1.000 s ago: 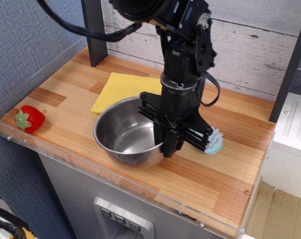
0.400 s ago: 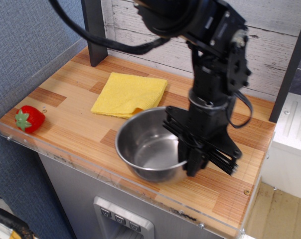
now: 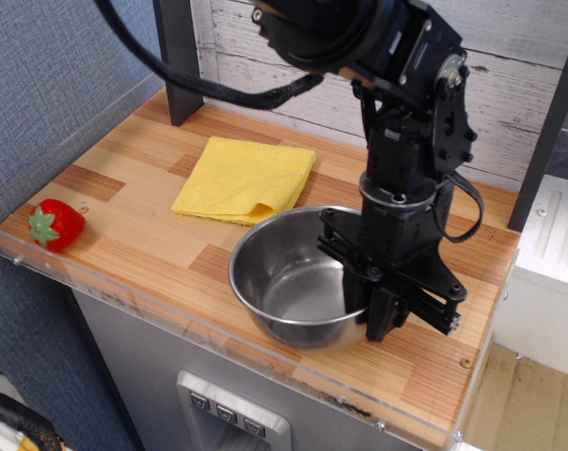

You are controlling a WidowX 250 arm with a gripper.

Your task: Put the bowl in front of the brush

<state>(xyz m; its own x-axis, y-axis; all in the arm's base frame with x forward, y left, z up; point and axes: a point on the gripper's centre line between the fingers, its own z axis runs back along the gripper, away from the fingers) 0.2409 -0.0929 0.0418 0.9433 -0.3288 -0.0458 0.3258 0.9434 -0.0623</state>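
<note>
The bowl (image 3: 298, 277) sits on the bench (image 3: 124, 202) toward its front right, close to the clear front edge guard (image 3: 171, 319). Its inside faces up and looks empty. The arm (image 3: 406, 122) comes down from the top of the view, and the end effector (image 3: 376, 318) reaches over the bowl's right rim. Its fingers are drawn close together on that rim, one inside the bowl and one outside, so it appears clamped on the bowl. The brush cannot be seen; the arm and end effector cover the bench behind the bowl's right side. A yellow cloth (image 3: 246, 178) lies flat behind and to the left of the bowl, its near corner just beside the rim. A red strawberry (image 3: 55, 225) rests at the bench's front left corner, well apart from the bowl.
</note>
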